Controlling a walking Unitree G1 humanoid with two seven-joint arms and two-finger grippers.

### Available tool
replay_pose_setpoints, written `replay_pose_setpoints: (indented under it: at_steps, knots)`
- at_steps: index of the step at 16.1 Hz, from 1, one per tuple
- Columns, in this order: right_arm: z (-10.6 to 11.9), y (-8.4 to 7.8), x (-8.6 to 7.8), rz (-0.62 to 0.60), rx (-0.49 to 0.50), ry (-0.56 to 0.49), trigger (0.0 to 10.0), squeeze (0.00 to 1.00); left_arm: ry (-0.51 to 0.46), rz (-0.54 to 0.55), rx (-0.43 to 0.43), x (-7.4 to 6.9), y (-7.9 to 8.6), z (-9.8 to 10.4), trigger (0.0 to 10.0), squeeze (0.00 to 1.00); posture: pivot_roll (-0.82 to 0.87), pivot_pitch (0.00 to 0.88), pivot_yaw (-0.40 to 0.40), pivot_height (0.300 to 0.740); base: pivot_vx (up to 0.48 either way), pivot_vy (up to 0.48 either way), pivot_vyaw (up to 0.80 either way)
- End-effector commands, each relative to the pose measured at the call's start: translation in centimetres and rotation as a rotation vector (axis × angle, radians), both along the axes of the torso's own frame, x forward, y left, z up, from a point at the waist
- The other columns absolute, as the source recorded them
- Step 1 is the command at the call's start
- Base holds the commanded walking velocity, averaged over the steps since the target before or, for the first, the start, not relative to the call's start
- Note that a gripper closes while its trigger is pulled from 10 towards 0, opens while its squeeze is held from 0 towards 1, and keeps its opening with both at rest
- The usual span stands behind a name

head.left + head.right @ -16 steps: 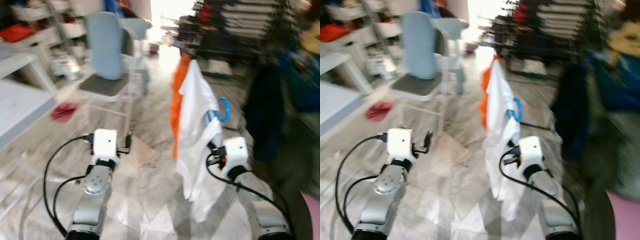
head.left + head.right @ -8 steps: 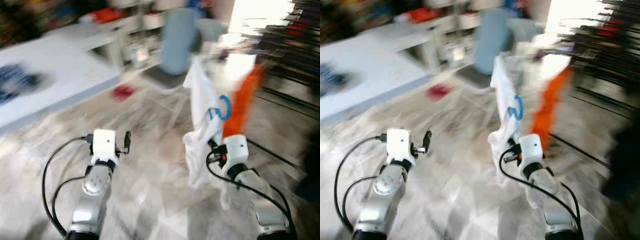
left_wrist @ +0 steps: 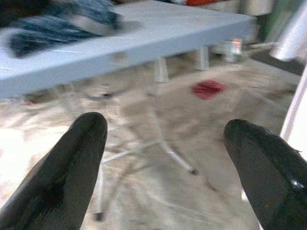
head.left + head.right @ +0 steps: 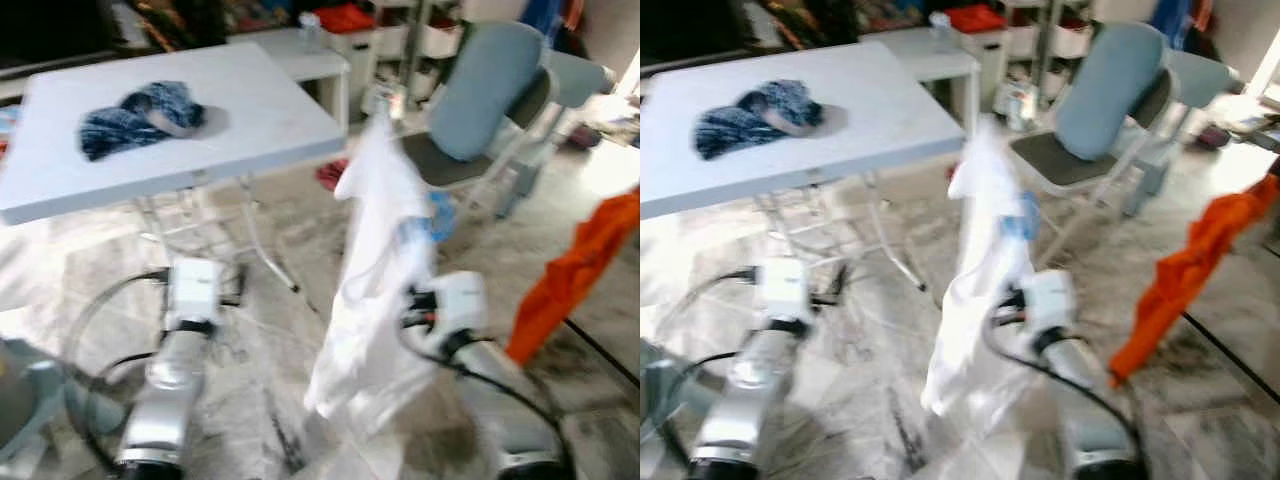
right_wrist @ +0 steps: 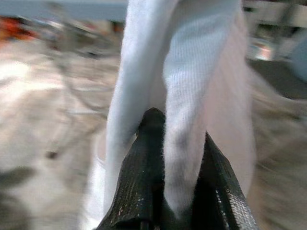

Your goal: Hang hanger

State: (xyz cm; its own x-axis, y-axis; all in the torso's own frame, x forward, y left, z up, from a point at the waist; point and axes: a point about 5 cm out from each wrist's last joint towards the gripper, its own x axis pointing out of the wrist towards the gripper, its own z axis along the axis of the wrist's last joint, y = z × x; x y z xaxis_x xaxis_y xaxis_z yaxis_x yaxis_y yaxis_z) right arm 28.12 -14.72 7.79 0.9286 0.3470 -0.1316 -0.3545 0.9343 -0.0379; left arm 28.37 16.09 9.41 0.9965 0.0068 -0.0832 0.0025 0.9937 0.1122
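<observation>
Desk (image 4: 250,120) on the left carries a crumpled blue cloth (image 4: 140,105). Left gripper (image 3: 168,163) spreads wide and empty above the marble floor (image 4: 270,360). Right gripper (image 5: 168,158) pinches the white shirt (image 4: 375,270) on its blue hanger (image 4: 432,215), lifted clear for carrying. Grey chair (image 4: 480,100) and orange cloth (image 4: 575,270) stand beyond.

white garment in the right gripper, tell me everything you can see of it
The white garment is thin, ribbed-looking cloth, hanging crumpled in long folds with a blue hanger partly showing at its side. The right gripper is shut on a fold, black fingers pinching it. It hangs above the marble floor, beside the white table.
</observation>
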Motion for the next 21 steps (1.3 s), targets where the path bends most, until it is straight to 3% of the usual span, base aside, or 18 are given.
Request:
replay_pose_setpoints:
  at_steps: [1, 5, 8, 9, 14, 18, 21]
  knots:
    - [1.4, -0.4, 0.4, 0.021, -0.002, -0.052, 10.0, 0.00, 0.010, -0.049, -0.006, 0.1, -1.1, 0.0, 10.0, 0.00, -0.10, 0.000, 0.001, 0.740, 0.000, 0.000, 0.80]
    - [2.7, 0.3, 0.2, 0.160, 0.047, -0.008, 10.0, 0.00, 0.030, -0.118, 0.002, 0.2, -2.0, -0.3, 10.0, 0.00, -0.10, 0.000, 0.002, 0.740, 0.000, 0.000, 0.13]
    - [4.4, 1.1, 0.4, 0.244, 0.073, -0.021, 10.0, 0.00, 0.024, -0.269, 0.056, 0.7, -3.8, -0.1, 10.0, 0.00, -0.11, 0.000, 0.000, 0.740, 0.000, 0.000, 0.00]
    - [5.2, 1.7, 0.3, 0.288, 0.083, -0.026, 10.0, 0.00, 0.070, -0.282, -0.013, 1.0, -4.3, -0.4, 10.0, 0.00, -0.12, 0.000, 0.000, 0.740, 0.000, 0.000, 0.00]
    - [8.1, 3.7, -0.5, 0.492, 0.146, -0.011, 10.0, 0.00, 0.041, -0.429, 0.017, 2.6, -6.6, 0.3, 10.0, 0.00, -0.14, 0.000, 0.000, 0.740, 0.000, 0.000, 0.00]
    - [8.4, 4.2, -1.9, 0.659, 0.114, 0.058, 10.0, 0.00, 0.020, -0.417, 0.024, 3.6, -7.6, 0.3, 10.0, 0.00, -0.15, 0.000, 0.000, 0.740, 0.000, 0.000, 0.00]
    - [8.5, 3.7, -3.3, 0.771, 0.096, 0.131, 10.0, 0.00, 0.032, -0.340, 0.041, 4.0, -6.3, -0.6, 10.0, 0.00, -0.16, 0.000, 0.006, 0.740, 0.000, 0.000, 0.00]
